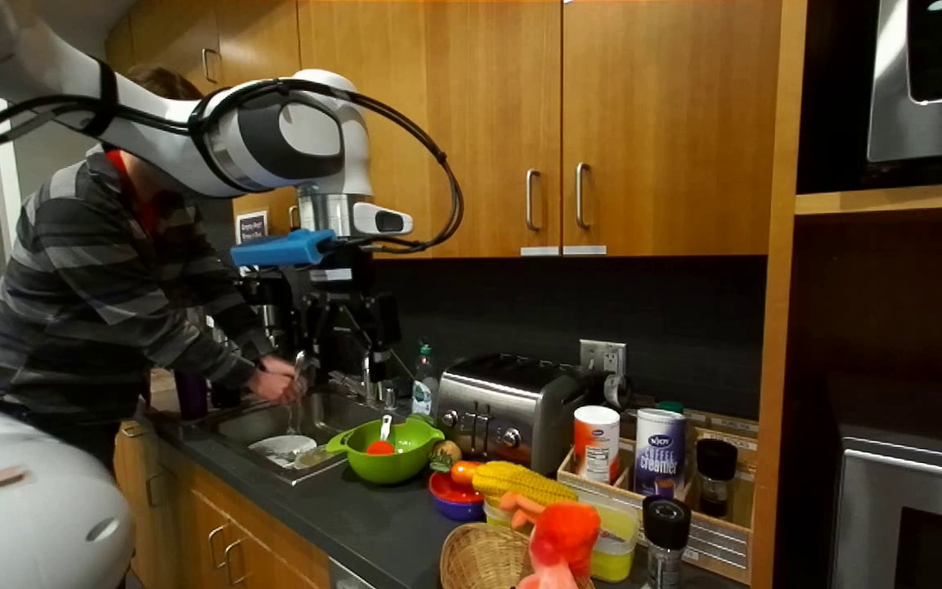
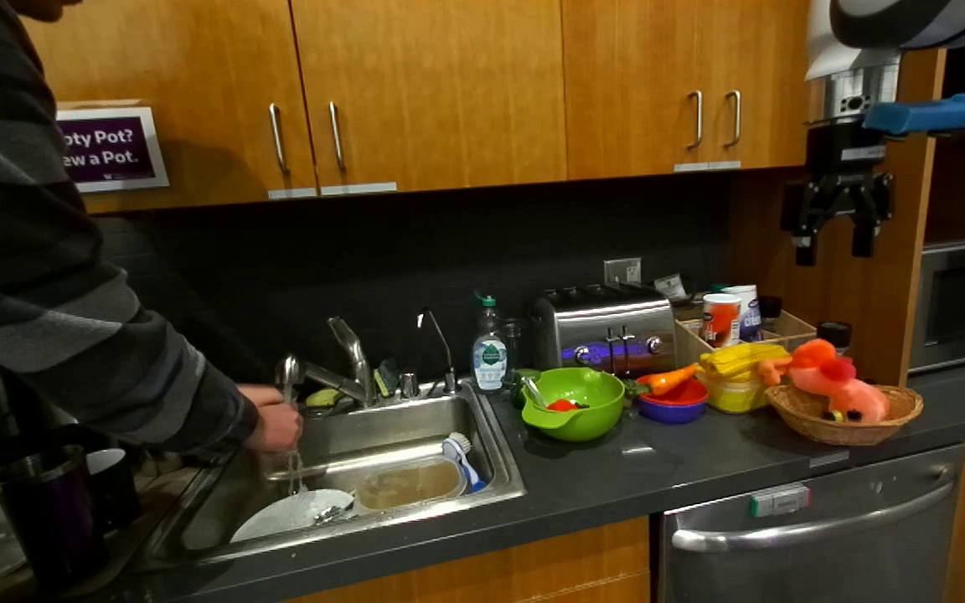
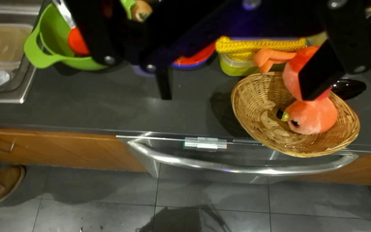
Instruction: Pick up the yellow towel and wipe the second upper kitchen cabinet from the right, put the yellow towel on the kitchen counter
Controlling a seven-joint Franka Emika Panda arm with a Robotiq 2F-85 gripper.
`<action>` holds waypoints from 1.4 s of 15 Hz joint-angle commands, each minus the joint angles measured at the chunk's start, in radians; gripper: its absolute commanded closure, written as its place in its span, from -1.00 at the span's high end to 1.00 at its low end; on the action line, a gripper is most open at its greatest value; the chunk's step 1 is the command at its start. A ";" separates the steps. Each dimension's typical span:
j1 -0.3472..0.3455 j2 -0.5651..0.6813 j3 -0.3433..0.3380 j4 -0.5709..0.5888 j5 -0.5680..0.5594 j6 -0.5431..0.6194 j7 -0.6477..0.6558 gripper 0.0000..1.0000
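Observation:
A yellow knitted towel [image 2: 738, 362] lies folded on a yellow-lidded tub, and shows in both exterior views; the wrist view catches part of the towel [image 3: 259, 45] behind the gripper's dark linkage. Well above the kitchen counter [image 2: 658, 473] hangs my gripper [image 2: 834, 247], pointing down, its fingers spread with nothing between them. In the wrist view the fingers [image 3: 164, 87] stand wide apart, with the dark counter far below. The second upper cabinet from the right [image 1: 491, 106] is closed, its metal handle near the lower edge. The gripper touches neither towel nor cabinet.
A person [image 1: 95, 286] stands at the sink [image 2: 495, 444], hands under running water. Along the counter sit a green bowl [image 2: 575, 419], a toaster [image 2: 608, 322], a red and blue bowl [image 2: 671, 410], a wicker basket [image 2: 809, 427] with a pink plush bird, and a box of canisters [image 1: 708, 536].

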 commanded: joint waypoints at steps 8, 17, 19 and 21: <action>-0.095 0.120 -0.054 0.053 0.032 0.097 0.054 1.00; -0.131 0.124 -0.074 0.068 0.023 0.109 0.083 1.00; -0.132 0.124 -0.074 0.068 0.024 0.109 0.086 1.00; -0.132 0.124 -0.074 0.068 0.024 0.109 0.088 1.00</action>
